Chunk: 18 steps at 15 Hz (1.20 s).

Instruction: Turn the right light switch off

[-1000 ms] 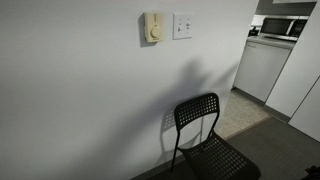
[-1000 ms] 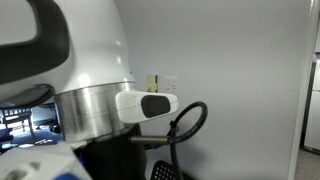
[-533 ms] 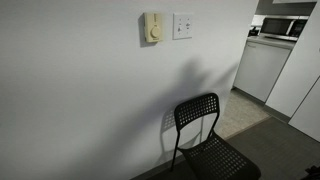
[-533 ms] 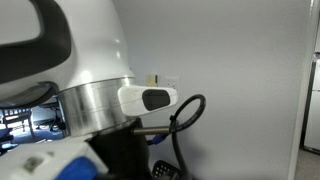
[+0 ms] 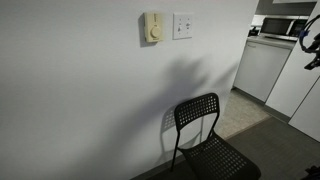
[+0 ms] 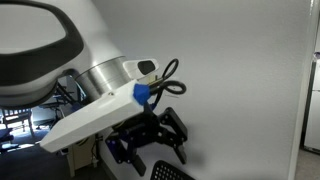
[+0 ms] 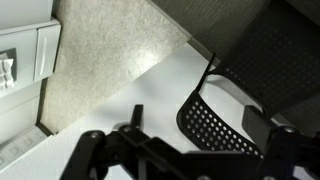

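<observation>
The right light switch (image 5: 182,25) is a flat white square plate high on the white wall, beside a thicker cream box with a round dial (image 5: 152,27). In an exterior view my gripper (image 6: 150,142) is dark and hangs below the big white arm (image 6: 95,110), in front of the wall; the switch is hidden there. In the wrist view my gripper (image 7: 178,138) looks down at the chair and floor, with its fingers (image 7: 90,145) wide apart and nothing between them. It is open and far from the switch.
A black perforated chair (image 5: 205,135) stands against the wall under the switch and also shows in the wrist view (image 7: 225,125). A white counter with a microwave (image 5: 283,30) is at the right. A dark part of the arm (image 5: 310,45) enters at the right edge.
The arm has swung up and tilted; the gripper has come into the exterior view below it. A dark arm part has appeared at the right edge of the wall view.
</observation>
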Each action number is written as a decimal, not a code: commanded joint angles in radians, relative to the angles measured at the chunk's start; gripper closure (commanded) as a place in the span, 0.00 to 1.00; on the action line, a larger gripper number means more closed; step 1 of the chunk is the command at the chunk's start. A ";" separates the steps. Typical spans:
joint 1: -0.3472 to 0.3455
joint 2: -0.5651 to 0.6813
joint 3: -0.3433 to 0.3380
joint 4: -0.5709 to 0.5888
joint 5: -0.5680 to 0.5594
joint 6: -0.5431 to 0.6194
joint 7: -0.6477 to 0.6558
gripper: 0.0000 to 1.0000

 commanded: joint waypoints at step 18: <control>0.360 0.139 0.072 0.251 0.179 0.101 -0.419 0.00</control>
